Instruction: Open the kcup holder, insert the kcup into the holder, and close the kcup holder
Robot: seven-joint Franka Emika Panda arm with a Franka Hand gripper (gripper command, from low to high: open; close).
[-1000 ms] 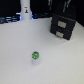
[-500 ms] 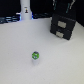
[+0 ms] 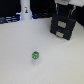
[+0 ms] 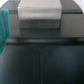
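You had the gripper (image 3: 66, 11) over the black boxy kcup holder (image 3: 63, 26); whether its fingers were apart, I couldn't tell. The tiny green kcup (image 3: 35, 55) sat well apart on the white table (image 3: 17, 45). You needed a slow, square lift.

The exterior view looks down from above and some way off across the white counter (image 3: 20, 55), taking in the kcup (image 3: 35, 55) near the middle and the kcup holder (image 3: 64, 25) toward the exterior view's right at the far side. The wrist view sits very close to the kcup holder (image 4: 42, 55), facing its dark surface and a pale grey panel (image 4: 40, 12). The holder and part of the gripper are what both views share.
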